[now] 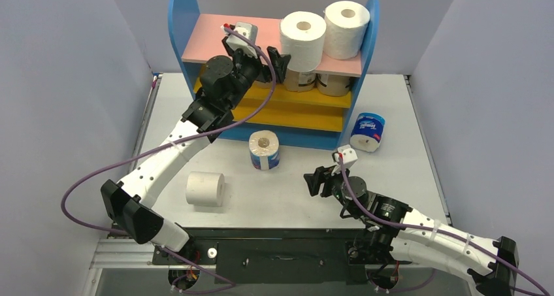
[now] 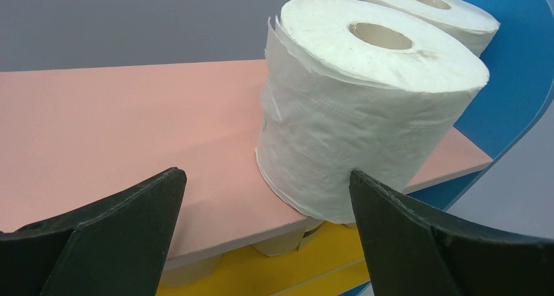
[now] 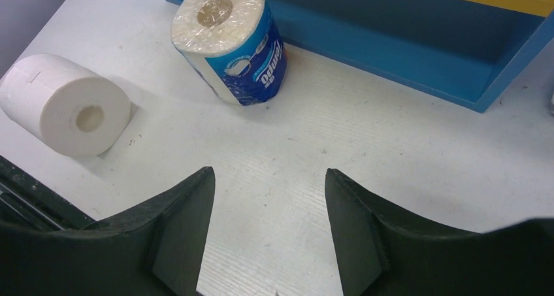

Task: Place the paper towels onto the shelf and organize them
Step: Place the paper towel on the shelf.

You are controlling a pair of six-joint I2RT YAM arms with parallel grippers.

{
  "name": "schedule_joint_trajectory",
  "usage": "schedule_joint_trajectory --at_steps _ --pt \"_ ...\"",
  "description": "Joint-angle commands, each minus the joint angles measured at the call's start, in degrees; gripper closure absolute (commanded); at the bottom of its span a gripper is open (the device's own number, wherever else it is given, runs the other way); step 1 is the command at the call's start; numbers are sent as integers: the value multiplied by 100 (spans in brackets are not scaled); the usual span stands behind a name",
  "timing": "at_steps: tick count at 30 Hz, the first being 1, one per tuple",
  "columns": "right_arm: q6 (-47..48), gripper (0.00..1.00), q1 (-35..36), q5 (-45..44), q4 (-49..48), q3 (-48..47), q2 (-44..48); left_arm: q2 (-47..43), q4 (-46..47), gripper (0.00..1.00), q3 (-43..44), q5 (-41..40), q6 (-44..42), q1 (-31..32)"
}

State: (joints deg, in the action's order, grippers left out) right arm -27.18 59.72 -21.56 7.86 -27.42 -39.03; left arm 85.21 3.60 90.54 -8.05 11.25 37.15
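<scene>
Nearest, above the bench (image 1: 261,198): right tool (image 3: 269,170), jaws apart, empty. Beyond: white roll (image 1: 205,189) on its side, axis level; blue-wrapped roll (image 1: 264,150) upright, core up; second blue-wrapped roll (image 1: 368,132) tipped beside the shelf (image 1: 178,15). Farthest, at the pink top board (image 1: 209,41): left tool (image 2: 266,175) spread wide, empty; two upright white rolls (image 1: 302,40); tan rolls (image 1: 299,80) beneath, half hidden.

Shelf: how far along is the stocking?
Done: two white rolls upright on the pink top board, at least two tan rolls on the yellow board below. In hand: nothing; left tool open by the nearer white roll, right tool open over the table. Remaining: one white roll, two blue-wrapped rolls on the table.
</scene>
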Motion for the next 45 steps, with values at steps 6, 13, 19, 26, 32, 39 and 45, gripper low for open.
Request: schedule_joint_trajectory --at_steps 6,13,19,26,32,39,45 --pt "-222 42 53 9 -196 203 117 2 675 4 86 510 -232 70" --pt "-196 42 57 -61 -159 225 209 -307 867 4 -172 397 -276 91" --pt "-178 42 50 -93 -166 236 177 -400 1033 4 -272 -15 -726 533" --pt "-252 42 57 -104 -111 239 213 -64 1021 4 -14 -307 -1373 900" --pt "-312 42 57 -196 -47 289 352 133 1270 4 46 -715 -1797 994" --pt "-345 42 57 -203 -26 281 328 347 1402 4 206 -651 -1873 997" --pt "-437 42 57 -207 -60 345 469 656 1398 4 487 -914 -2048 994"
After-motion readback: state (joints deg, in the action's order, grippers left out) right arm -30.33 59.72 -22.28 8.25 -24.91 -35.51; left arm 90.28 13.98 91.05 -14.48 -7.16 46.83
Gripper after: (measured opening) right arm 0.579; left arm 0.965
